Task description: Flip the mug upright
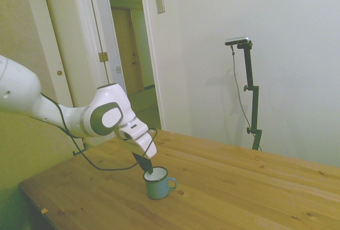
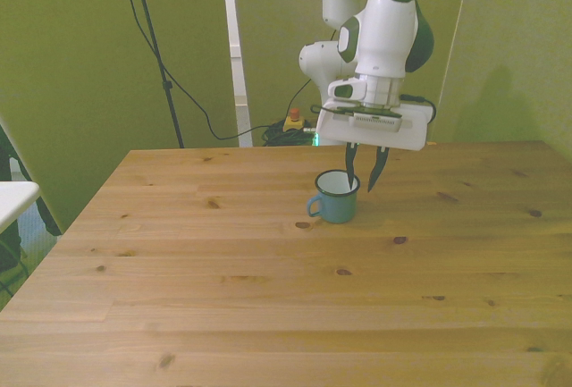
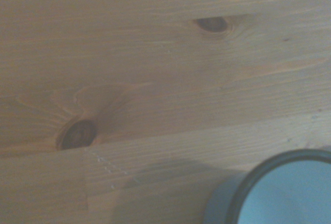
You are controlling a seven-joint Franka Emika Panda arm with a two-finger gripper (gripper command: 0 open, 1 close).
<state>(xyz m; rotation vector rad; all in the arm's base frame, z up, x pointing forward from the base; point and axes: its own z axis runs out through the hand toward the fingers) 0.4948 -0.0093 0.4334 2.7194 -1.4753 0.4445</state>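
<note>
Jaws (image 2: 364,179) straddle upright mug's (image 2: 337,199) rim, spread apart.

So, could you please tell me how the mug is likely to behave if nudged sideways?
The mug stands upright on its flat base, so it would probably slide rather than roll. It looks like enamel: likely rigid, light and smooth. Its handle may make it turn.
</note>
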